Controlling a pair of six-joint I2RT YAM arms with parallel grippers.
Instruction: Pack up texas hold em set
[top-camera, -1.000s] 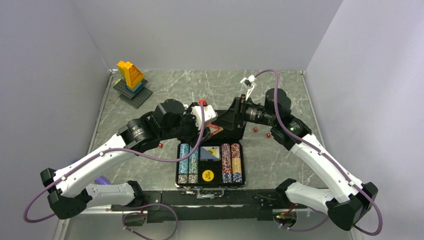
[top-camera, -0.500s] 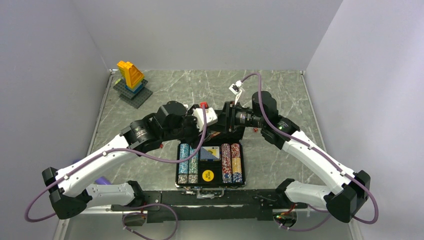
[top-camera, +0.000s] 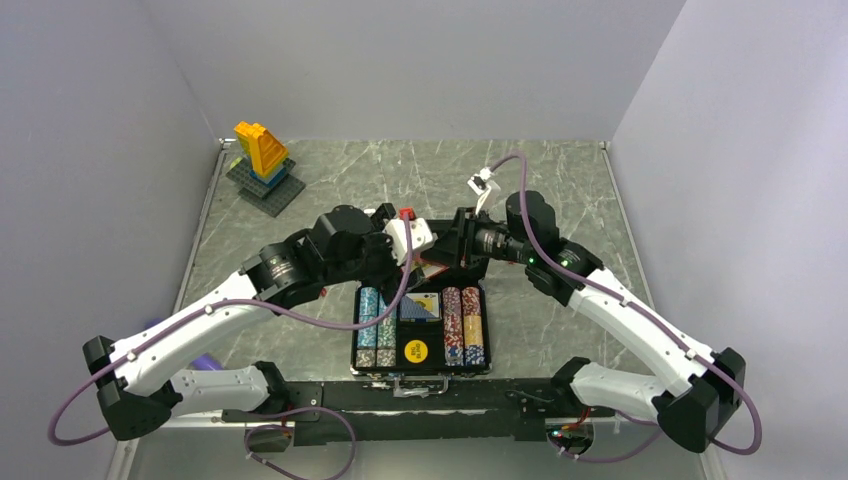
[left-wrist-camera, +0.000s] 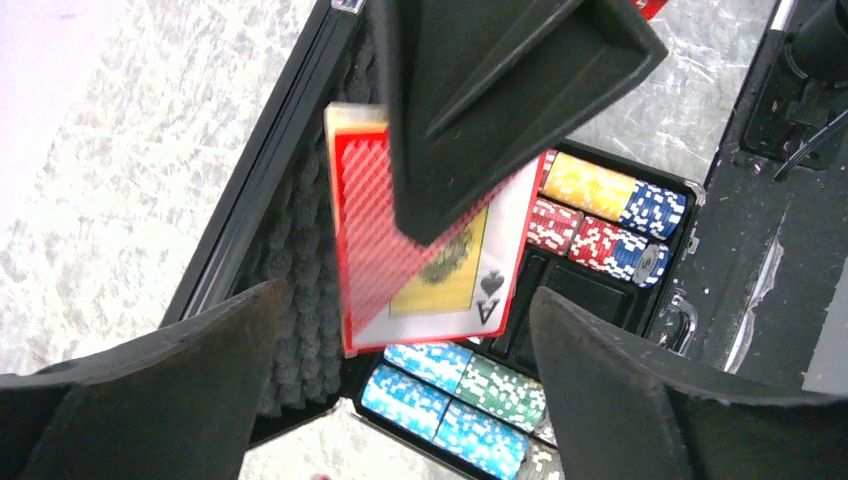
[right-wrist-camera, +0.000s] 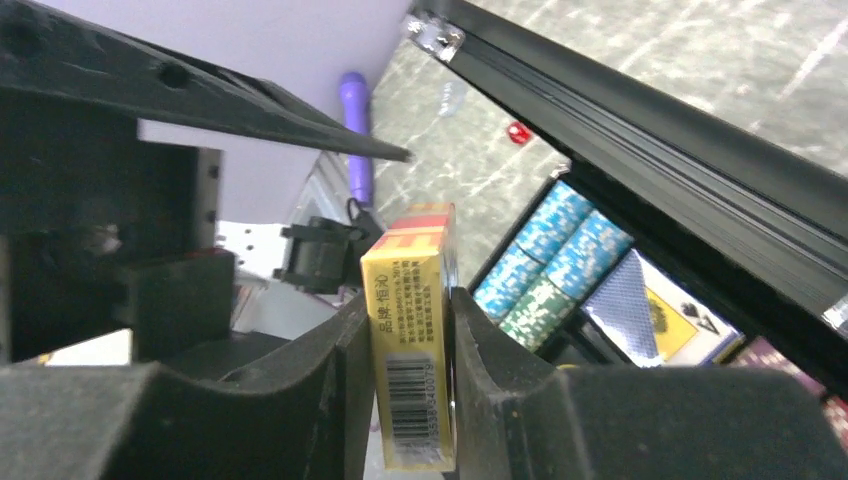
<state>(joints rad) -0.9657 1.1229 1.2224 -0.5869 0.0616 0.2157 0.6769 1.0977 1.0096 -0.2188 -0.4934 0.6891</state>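
Right wrist view: my right gripper (right-wrist-camera: 412, 345) is clamped on a card deck (right-wrist-camera: 405, 280), held on edge above the open case (right-wrist-camera: 700, 170); beyond lie blue and green chip rows (right-wrist-camera: 545, 265) and a second deck (right-wrist-camera: 650, 305) in its tray, and farther off a red die (right-wrist-camera: 517, 131) on the table (right-wrist-camera: 700, 50). Left wrist view: my left gripper (left-wrist-camera: 400, 400) stands wide apart, empty, under the held deck

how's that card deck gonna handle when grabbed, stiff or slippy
The deck is probably stiff: its edges look straight and square while the right pincer squeezes its broad faces. Its glossy face in the left wrist view suggests it could slip. Gripped toward one end, it may pivot.
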